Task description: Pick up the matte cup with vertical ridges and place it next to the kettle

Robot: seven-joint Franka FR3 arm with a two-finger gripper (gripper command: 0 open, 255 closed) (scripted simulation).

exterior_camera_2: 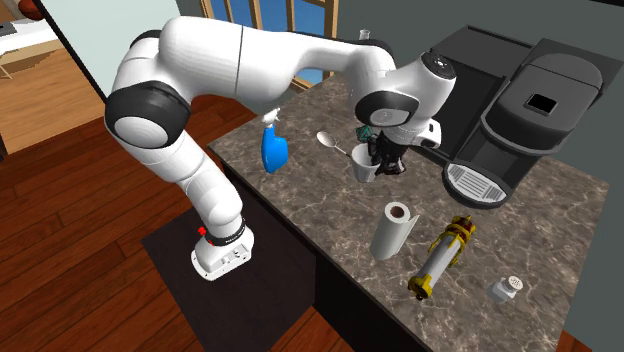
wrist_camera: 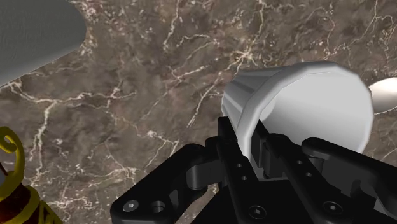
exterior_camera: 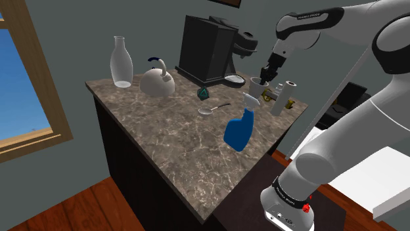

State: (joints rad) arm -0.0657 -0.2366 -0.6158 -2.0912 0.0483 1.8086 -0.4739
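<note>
White ridged cup [wrist_camera: 305,102] gripped at rim by fingers [wrist_camera: 232,159]; bare marble [wrist_camera: 159,76] beside.

No legible text, number, brand or sign. Pale marks on dark band [exterior_camera: 309,16] of arm [exterior_camera: 341,26], above and to the shoulder view's right of coffee machine [exterior_camera: 204,49]: unreadable. Same on dark ring [exterior_camera: 290,192] at arm base, lower right of that machine.

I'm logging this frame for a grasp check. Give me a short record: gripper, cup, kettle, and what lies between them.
gripper: shut on the wall of the cup
cup: pale grey, beside the coffee machine
kettle: white, further along the counter toward the shoulder view's left, next to a glass bottle
between: spoon, small teal object
</note>
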